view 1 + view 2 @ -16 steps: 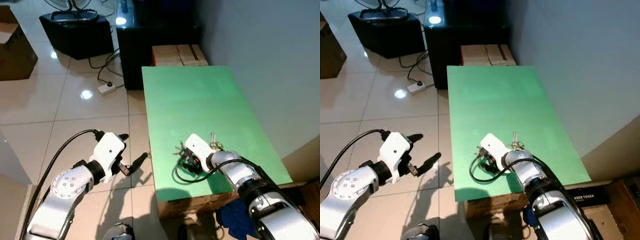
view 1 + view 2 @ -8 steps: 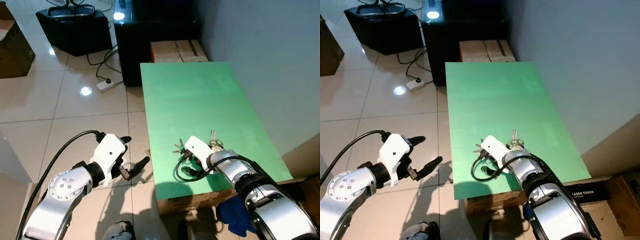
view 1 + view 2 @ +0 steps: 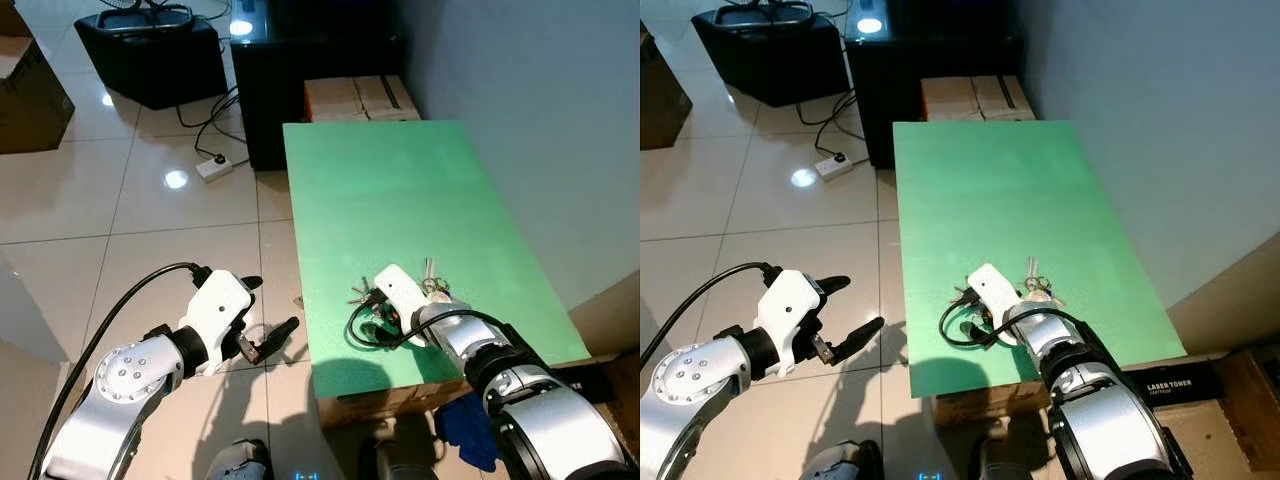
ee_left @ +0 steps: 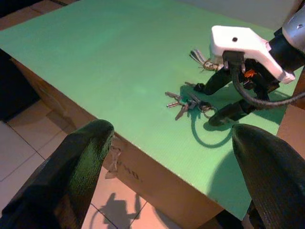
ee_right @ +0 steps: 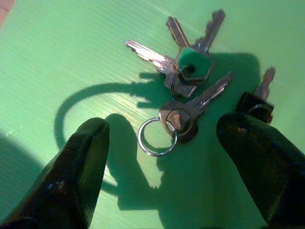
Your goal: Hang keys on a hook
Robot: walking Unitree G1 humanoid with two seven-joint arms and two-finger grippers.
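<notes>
The keys (image 5: 183, 98) lie flat near the front of the green table (image 3: 400, 190), the right gripper (image 5: 164, 157) poised low with fingers apart, probably to straddle the ring, while the left gripper (image 3: 262, 318) waits open beside the table.

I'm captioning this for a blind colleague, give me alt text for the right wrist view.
A bunch of keys on a ring lies flat on a green table top, between the two open black fingers of the right end effector, which has not closed on it. One key has a green cap.
</notes>
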